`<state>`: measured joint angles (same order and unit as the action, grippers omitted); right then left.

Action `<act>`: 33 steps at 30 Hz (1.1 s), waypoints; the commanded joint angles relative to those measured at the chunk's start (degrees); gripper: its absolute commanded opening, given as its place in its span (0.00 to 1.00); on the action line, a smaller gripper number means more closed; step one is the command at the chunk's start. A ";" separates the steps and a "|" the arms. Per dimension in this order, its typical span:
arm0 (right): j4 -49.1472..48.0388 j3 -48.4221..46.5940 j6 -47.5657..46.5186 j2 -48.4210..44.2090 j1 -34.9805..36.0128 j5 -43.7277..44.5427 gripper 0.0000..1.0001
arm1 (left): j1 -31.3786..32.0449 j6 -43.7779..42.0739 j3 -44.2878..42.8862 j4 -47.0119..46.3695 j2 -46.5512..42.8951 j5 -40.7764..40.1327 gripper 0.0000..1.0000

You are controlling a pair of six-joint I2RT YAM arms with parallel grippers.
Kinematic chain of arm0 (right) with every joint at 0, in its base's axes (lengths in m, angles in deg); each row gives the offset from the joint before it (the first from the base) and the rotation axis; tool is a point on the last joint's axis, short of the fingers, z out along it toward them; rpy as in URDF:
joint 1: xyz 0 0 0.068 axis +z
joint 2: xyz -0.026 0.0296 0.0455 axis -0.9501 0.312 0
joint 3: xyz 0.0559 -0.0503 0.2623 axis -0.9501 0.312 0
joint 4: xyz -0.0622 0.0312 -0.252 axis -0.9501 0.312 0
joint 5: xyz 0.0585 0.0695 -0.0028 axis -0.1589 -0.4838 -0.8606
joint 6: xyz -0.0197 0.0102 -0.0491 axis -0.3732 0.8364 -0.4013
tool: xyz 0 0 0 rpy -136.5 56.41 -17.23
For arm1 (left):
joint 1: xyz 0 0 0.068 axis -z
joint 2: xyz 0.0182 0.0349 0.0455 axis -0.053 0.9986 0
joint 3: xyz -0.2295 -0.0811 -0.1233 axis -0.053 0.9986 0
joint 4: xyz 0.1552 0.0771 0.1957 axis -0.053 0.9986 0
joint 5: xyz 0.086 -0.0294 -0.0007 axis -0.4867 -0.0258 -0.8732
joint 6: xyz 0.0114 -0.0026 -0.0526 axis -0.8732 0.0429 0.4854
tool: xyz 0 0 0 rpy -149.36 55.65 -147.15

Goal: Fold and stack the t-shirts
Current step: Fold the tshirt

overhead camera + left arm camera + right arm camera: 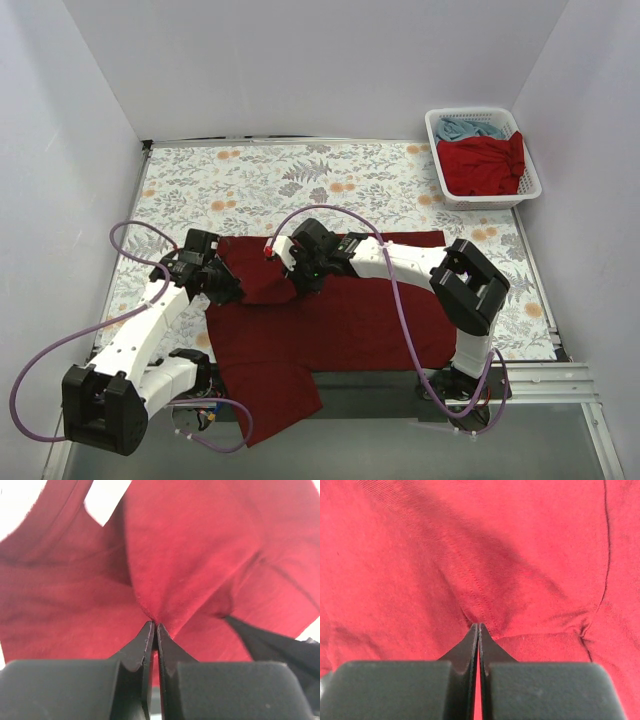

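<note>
There were three t-shirts. One, the dark maroon t-shirt [350, 320], lay spread on the floral table cloth [300, 180], with one part reaching past the near edge of the cloth. The other two, one red t-shirt [485, 165] and one light blue t-shirt [468, 128], lay in the single white basket [532, 185] at the far right corner. Of the two pincers, the left pincer [155, 625] was pressed together on a fold of the maroon shirt. The right pincer [478, 626] pinched another fold of the same shirt, near the left one.

dark maroon t-shirt [370, 320], floral tablecloth [300, 180]
</note>
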<state>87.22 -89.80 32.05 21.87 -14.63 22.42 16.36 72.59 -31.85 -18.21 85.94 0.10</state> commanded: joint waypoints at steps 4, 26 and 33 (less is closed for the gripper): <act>3.11 -0.48 -3.99 -2.27 0.12 0.37 0.01 | 0.39 2.46 4.14 4.55 -0.63 2.96 0.00; 9.61 -3.82 -6.54 -3.32 0.12 -0.33 0.01 | 0.39 2.90 5.99 2.97 2.54 -3.19 0.01; 12.76 -5.40 -6.62 -2.10 0.20 -5.51 0.01 | 0.56 2.55 5.99 2.70 3.77 -2.66 0.02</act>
<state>96.91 -92.79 26.26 20.91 -14.63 20.76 16.58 75.02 -24.92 -15.78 89.61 -1.69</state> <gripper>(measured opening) 0.020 0.026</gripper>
